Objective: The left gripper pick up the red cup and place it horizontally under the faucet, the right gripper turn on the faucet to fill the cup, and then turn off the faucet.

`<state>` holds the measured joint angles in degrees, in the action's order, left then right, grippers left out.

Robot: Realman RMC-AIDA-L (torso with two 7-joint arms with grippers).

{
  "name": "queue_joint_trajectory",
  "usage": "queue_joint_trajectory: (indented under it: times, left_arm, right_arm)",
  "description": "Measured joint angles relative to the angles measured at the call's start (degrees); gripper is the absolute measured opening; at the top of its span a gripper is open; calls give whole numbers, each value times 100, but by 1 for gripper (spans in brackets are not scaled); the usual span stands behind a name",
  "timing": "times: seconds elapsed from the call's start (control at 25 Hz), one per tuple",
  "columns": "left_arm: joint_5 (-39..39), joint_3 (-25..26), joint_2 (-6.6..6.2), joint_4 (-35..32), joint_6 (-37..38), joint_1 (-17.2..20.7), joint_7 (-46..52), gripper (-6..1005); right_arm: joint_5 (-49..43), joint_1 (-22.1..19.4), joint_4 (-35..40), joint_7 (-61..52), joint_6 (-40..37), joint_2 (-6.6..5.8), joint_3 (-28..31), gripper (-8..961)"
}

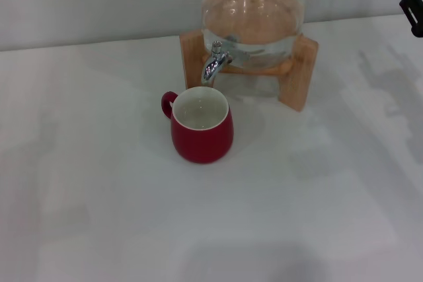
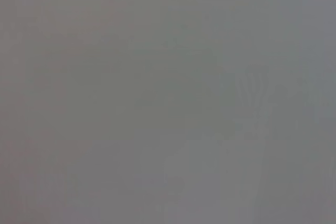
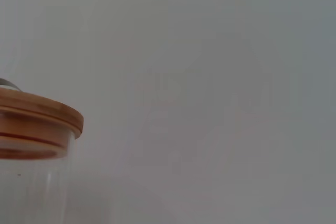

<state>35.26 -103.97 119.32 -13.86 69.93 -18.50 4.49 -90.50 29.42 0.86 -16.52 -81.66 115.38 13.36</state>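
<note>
My right gripper [image 1: 411, 3] shows only as a black piece at the far right edge of the head view, well apart from the faucet [image 1: 213, 64], and I cannot tell how its jaws stand; my left gripper is out of sight. The red cup [image 1: 201, 127] stands upright on the bench [image 1: 99, 183] just under the spout, handle toward my left. Only my right wrist view shows the jar's wooden lid [image 3: 37, 121]; my left wrist view shows plain grey.
</note>
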Motion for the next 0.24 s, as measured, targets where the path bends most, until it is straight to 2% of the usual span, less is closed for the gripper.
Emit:
queue_joint_trajectory:
  times: [0.24]
  left_arm:
    - [90,0,13,9,-3,15,49,884]
  right_arm:
    - [65,-33,-1,15,0,12,0,659]
